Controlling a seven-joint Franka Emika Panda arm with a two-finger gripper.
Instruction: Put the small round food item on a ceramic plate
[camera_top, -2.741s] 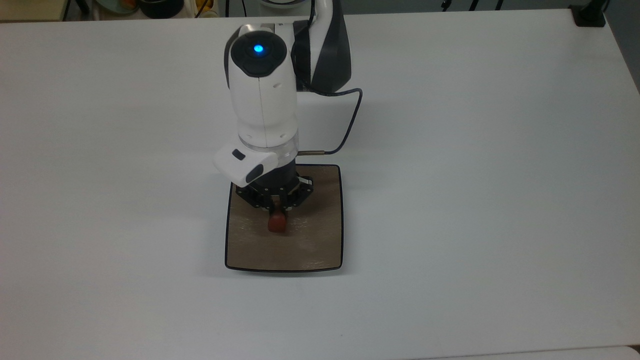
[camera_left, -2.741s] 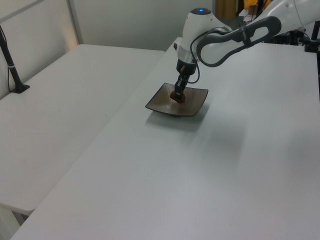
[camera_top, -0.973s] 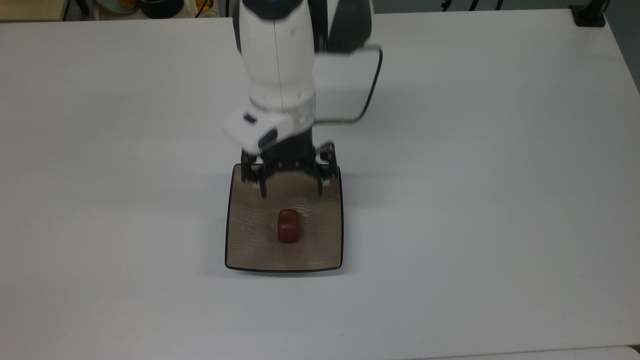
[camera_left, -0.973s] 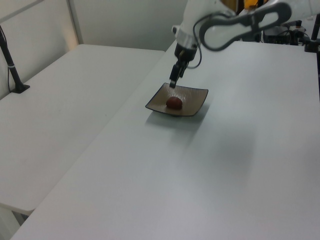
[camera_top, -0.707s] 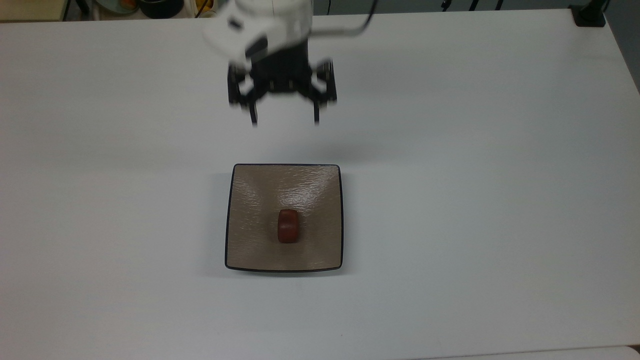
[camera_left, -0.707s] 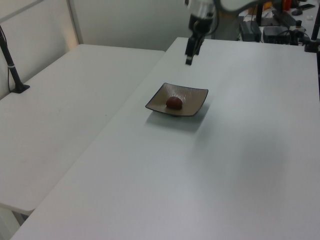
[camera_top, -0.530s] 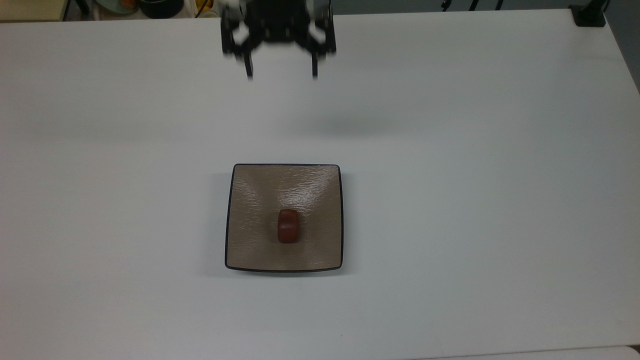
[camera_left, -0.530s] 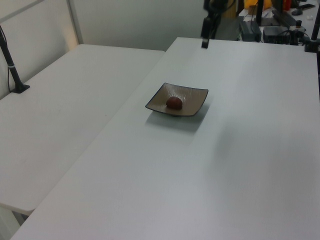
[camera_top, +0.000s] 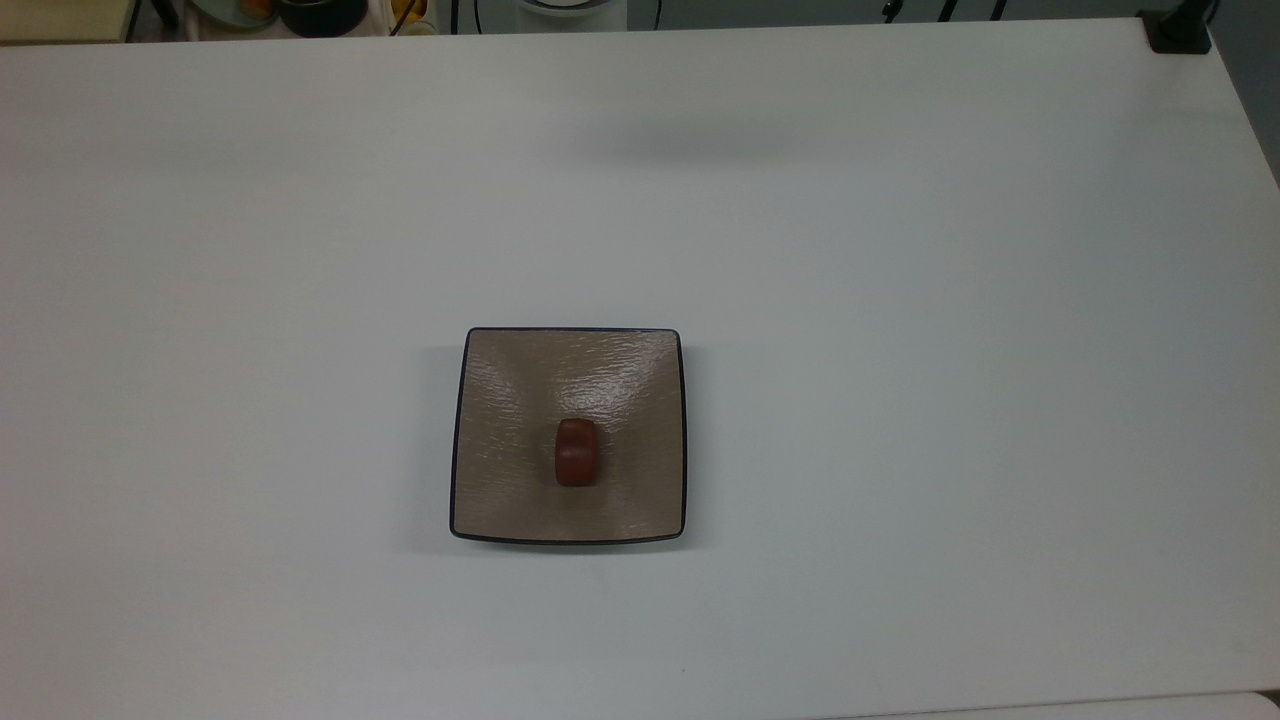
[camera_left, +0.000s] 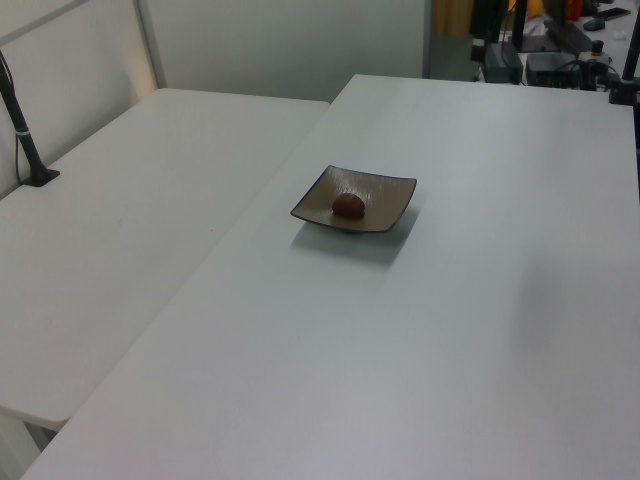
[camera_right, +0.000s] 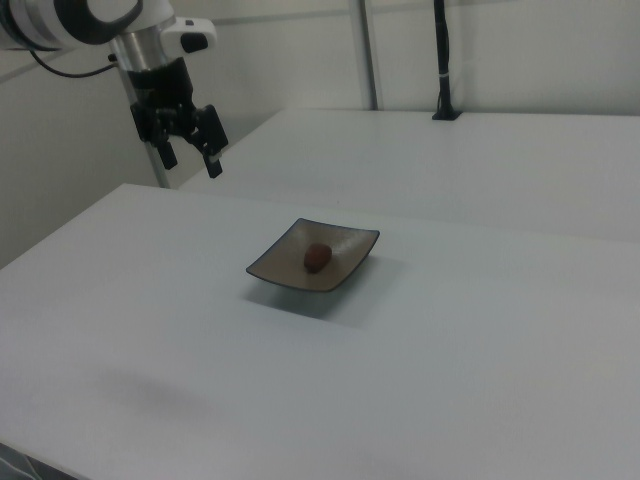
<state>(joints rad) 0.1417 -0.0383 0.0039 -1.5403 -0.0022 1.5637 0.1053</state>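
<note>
White tabletop (camera_top: 900, 300) fills most of each view, with a second white table (camera_left: 120, 230) butted against it and pale walls behind. Near the middle of the top view, a little toward 6 o'clock, sits the plate (camera_top: 500, 400), square, tan, rippled, with a thin dark rim. The food (camera_top: 576, 452) lies on it, just toward 6 o'clock of the plate's centre, resting in the shallow dip where the surface slopes inward; that hollow likely keeps the rounded piece from rolling off. In the left view the food (camera_left: 348, 205) shows as a small reddish dome in the plate (camera_left: 390, 205), and in the right view the food (camera_right: 317, 256) sits the same way in the plate (camera_right: 350, 250).

At about 10 o'clock of the plate in the right view, the gripper (camera_right: 188, 140) hangs high above the table's far edge, well apart from the plate, its fingers spread wide and pinching nothing. Judging from this, the placing looks complete, and the arm stands clear so that nothing can nudge the dish.
</note>
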